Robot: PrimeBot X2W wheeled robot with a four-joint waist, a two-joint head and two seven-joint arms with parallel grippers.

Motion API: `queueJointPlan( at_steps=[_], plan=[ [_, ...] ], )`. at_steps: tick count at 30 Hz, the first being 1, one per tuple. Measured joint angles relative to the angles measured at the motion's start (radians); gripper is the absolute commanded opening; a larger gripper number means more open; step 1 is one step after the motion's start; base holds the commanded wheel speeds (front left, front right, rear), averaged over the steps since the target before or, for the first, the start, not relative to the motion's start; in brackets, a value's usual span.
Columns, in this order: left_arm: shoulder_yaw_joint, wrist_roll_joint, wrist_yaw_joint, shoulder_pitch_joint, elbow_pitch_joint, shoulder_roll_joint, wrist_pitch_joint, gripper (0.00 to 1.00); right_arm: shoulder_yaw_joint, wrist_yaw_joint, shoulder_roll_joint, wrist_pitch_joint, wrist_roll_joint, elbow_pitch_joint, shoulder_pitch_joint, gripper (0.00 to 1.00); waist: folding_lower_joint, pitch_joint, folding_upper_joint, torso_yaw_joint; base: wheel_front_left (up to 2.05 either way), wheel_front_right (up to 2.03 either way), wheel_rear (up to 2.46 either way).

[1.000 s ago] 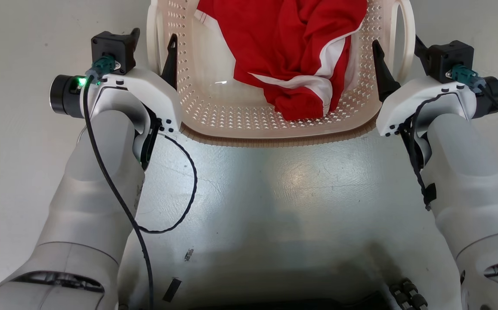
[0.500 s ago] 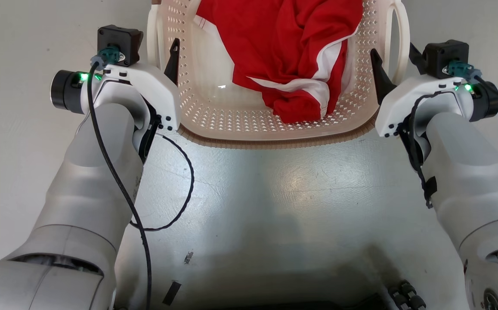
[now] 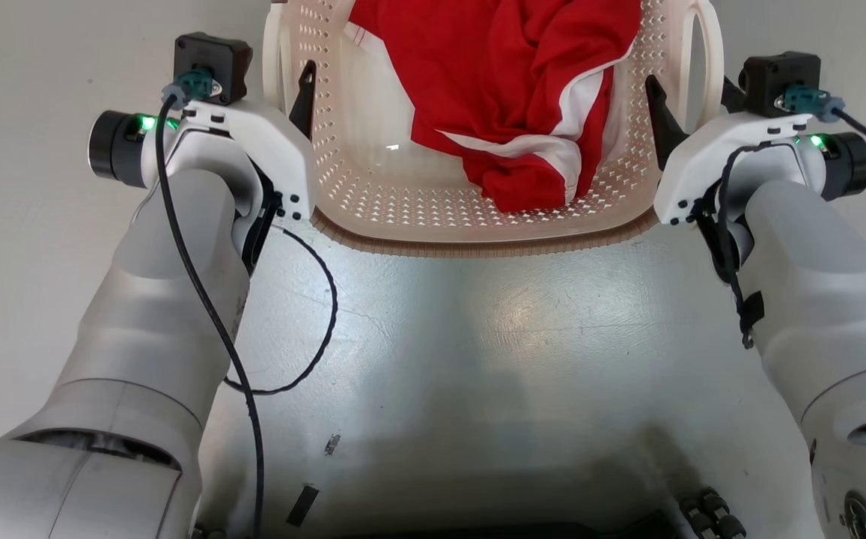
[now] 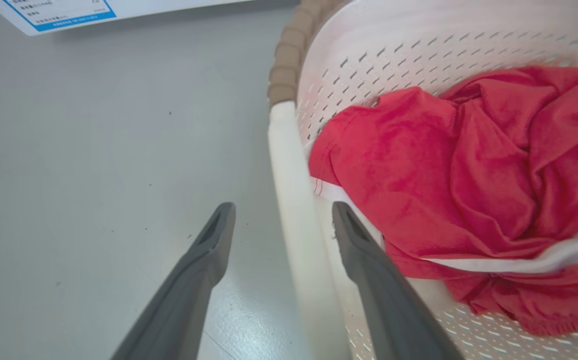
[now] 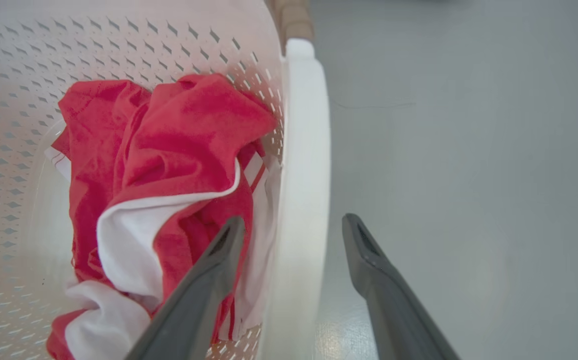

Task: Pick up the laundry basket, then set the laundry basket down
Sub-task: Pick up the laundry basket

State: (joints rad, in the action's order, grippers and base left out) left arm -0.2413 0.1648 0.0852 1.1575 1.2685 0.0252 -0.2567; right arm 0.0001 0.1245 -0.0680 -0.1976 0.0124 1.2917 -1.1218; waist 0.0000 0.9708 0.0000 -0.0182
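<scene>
Laundry basket [image 3: 477, 243]: cream plastic with punched holes and a brown woven-look rim. It is straight ahead of the robot, at the far middle of the scene, between the two grippers.
Printed sheet [image 4: 59, 12]: white with a blue border, lying on the floor far off to the left of the basket.
Left arm [image 3: 171, 299]: pale grey, reaching forward along the basket's left side.
Left gripper [image 4: 281, 210]: jaws spread wide and straddling the basket's left handle, with one dark finger outside over the floor and the other inside the basket. It is not clamped on the handle.
Left handle [image 4: 291, 190]: a white loop running between the two fingers, closer to the inner one.
Cloth [image 3: 507, 75]: red with white bands, crumpled inside the basket and heaped toward its far and right parts. The near left of the basket bottom is bare.
Right handle [image 5: 303, 150]: a white loop lying between the right gripper's fingers.
Right gripper [image 5: 293, 221]: jaws also wide, with one finger inside beside the cloth and the other outside over the floor. Nothing is squeezed.
Right arm [image 3: 807, 299]: pale grey, mirroring the left along the basket's right side.
Floor [image 3: 477, 337]: grey and glossy, with a soft light patch near the basket.
</scene>
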Motion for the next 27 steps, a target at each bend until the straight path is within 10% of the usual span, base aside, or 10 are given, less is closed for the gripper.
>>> queueJointPlan(
  at_steps=[16, 18, 19, 21, 23, 27],
  plan=[
    [-0.047, 0.036, -0.002, 0.002, 0.011, 0.000, 0.000, 0.99, 0.039, 0.000, -0.001, 0.001, 0.030, 0.004, -0.012, 1.00, 0.0000, 0.011, 0.0000, 0.001, 0.00, 0.00, 0.00],
    [-0.052, 0.039, -0.002, 0.002, 0.011, 0.000, 0.000, 0.78, 0.040, 0.000, -0.001, 0.001, 0.032, 0.004, -0.012, 1.00, 0.0000, 0.012, 0.0000, 0.001, 0.00, 0.00, 0.00],
    [-0.053, 0.039, -0.002, 0.002, 0.011, 0.000, 0.000, 0.70, 0.041, 0.000, -0.001, 0.001, 0.032, 0.004, -0.012, 0.93, 0.0000, 0.012, 0.0000, 0.000, 0.00, 0.00, 0.00],
    [-0.058, 0.040, -0.003, 0.003, 0.011, 0.000, 0.000, 0.23, 0.045, 0.000, -0.001, -0.007, 0.032, 0.005, -0.012, 0.00, 0.0000, 0.011, 0.0000, -0.001, 0.00, 0.00, 0.00],
    [-0.063, 0.041, -0.010, 0.003, 0.011, -0.004, 0.000, 0.00, 0.041, 0.000, -0.001, -0.014, 0.028, 0.004, -0.013, 0.00, 0.0001, 0.009, 0.0000, -0.003, 0.00, 0.00, 0.00],
    [-0.076, 0.069, -0.016, 0.002, 0.013, -0.009, 0.000, 0.00, 0.037, 0.001, 0.009, -0.013, 0.020, 0.008, -0.011, 0.00, 0.0000, -0.006, 0.0000, -0.004, 0.00, 0.00, 0.00]
  ],
)
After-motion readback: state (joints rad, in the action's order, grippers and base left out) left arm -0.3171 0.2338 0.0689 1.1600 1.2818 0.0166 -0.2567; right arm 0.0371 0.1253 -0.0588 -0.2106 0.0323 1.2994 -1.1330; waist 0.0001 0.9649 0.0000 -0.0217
